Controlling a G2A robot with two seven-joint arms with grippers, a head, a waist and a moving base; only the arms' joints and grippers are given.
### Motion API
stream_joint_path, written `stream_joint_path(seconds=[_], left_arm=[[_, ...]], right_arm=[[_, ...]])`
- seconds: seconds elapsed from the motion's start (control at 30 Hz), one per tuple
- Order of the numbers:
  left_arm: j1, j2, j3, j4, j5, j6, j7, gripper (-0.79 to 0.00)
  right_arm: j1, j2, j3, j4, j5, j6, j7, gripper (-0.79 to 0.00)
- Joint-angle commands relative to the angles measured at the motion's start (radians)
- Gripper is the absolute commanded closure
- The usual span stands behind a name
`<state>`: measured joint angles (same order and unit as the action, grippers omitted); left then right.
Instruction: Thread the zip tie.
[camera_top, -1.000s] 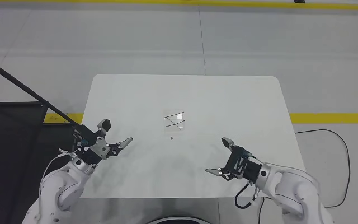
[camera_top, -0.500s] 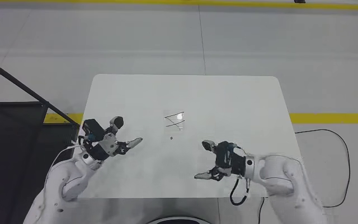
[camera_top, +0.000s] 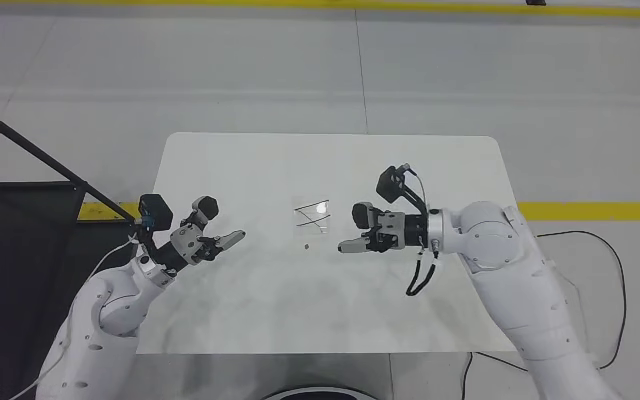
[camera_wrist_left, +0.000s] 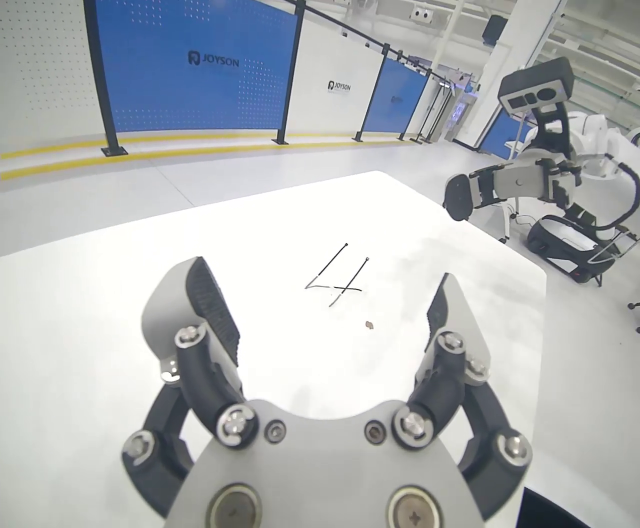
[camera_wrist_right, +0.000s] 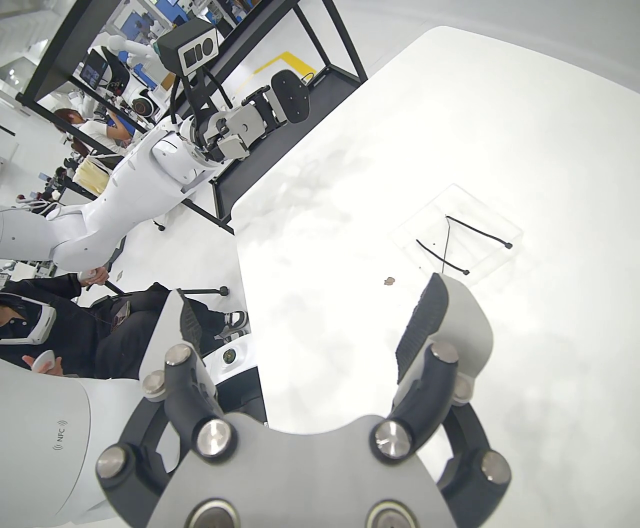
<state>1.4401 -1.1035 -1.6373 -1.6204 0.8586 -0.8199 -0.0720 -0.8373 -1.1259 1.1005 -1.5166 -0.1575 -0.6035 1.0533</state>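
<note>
Two thin black zip ties (camera_top: 313, 214) lie crossed on a clear sheet (camera_wrist_right: 480, 210) near the middle of the white table (camera_top: 440, 170). They also appear in the left wrist view (camera_wrist_left: 340, 275) and the right wrist view (camera_wrist_right: 460, 245). My right gripper (camera_top: 354, 230) hovers open just right of the ties, with one fingertip (camera_wrist_right: 435, 285) close to the sheet's edge. My left gripper (camera_top: 222, 224) stands open near the table's left edge, well short of the ties, with nothing between its fingers (camera_wrist_left: 210, 300).
A small brown speck (camera_top: 305, 243) lies on the table just in front of the ties. A black rack (camera_top: 40, 200) stands off the table's left edge. The rest of the tabletop is bare white surface.
My right arm has swung from the table's front edge up to the centre, beside the ties. My left gripper has shifted slightly forward and right. Both grippers stayed open.
</note>
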Motion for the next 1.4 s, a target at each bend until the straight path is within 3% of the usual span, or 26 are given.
stream_joint_path(seconds=[0.0, 0.23, 0.4, 0.63, 1.0, 1.3, 1.37], left_arm=[[0.000, 0.000, 0.000, 0.000, 0.000, 0.000, 0.000, -0.785], [0.001, 0.000, 0.001, -0.001, -0.001, 0.004, 0.001, -0.785], [0.001, 0.001, 0.017, -0.003, -0.064, -0.002, -0.024, -0.785], [-0.001, 0.008, -0.003, 0.006, -0.149, -0.024, -0.057, -0.785], [-0.015, 0.024, -0.017, 0.031, -0.309, -0.087, -0.149, -0.785], [-0.013, 0.030, -0.013, 0.018, -0.333, -0.084, -0.167, -0.785], [-0.013, 0.031, -0.012, 0.018, -0.334, -0.081, -0.167, -0.785]], right_arm=[[0.000, 0.000, 0.000, 0.000, 0.000, 0.000, 0.000, -0.785], [-0.001, -0.001, -0.016, -0.026, -0.045, 0.016, -0.006, -0.785], [0.064, -0.025, -0.087, 0.003, -0.093, 0.312, -0.072, -0.785], [0.244, -0.076, -0.216, 0.215, -0.029, 0.507, 0.019, -0.785], [0.412, -0.160, -0.334, 0.599, 0.103, 0.363, 0.012, -0.785], [0.526, -0.270, -0.445, 0.865, 0.174, 0.331, -0.035, -0.785], [0.542, -0.291, -0.461, 0.912, 0.182, 0.315, -0.037, -0.748]])
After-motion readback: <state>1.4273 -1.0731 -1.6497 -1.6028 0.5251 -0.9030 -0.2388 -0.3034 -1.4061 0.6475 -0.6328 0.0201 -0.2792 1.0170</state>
